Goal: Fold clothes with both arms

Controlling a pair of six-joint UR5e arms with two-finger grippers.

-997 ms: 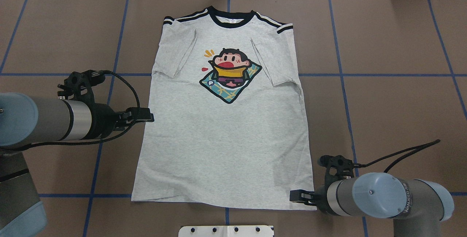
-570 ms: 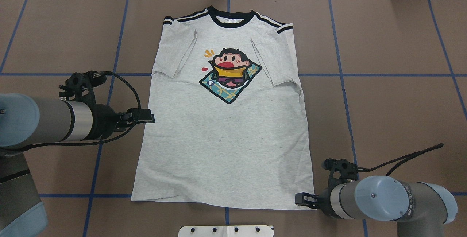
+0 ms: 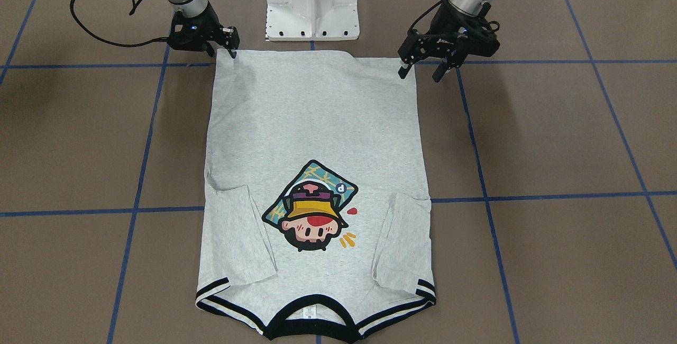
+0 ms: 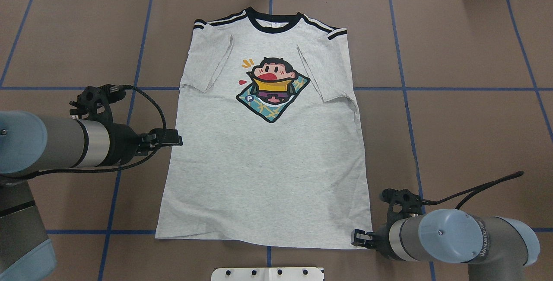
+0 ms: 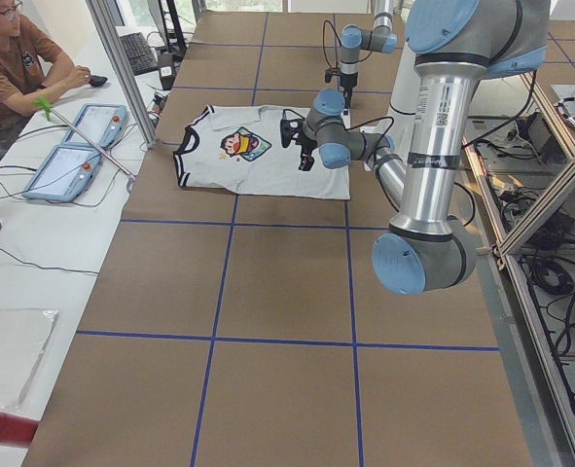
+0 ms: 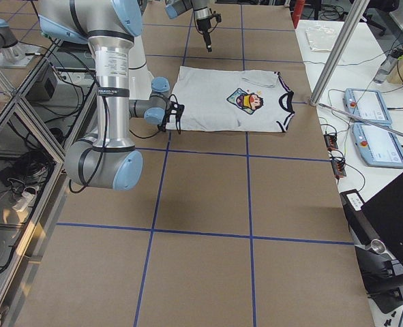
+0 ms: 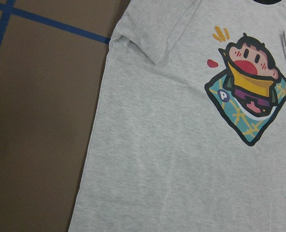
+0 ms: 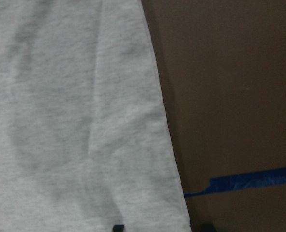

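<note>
Hovering over the T-shirt's [image 4: 268, 177] left side edge, the left gripper [image 3: 419, 75] shows its fingers spread, holding nothing; it points steeply down from above. We see the right gripper [image 4: 356, 238] low at the near hem corner, its tips apart either side of the shirt's edge, with the right arm [image 4: 453, 237] above it. The shirt lies flat, print up and collar far, on the brown table [image 4: 466, 134].

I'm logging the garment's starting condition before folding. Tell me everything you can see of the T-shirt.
The T-shirt is heather-grey knit with black collar, striped shoulder trim and a cartoon print. It lies flat, print up, on the brown table, sleeves folded inward, collar away from the robot. The right gripper sits at one hem corner.
</note>
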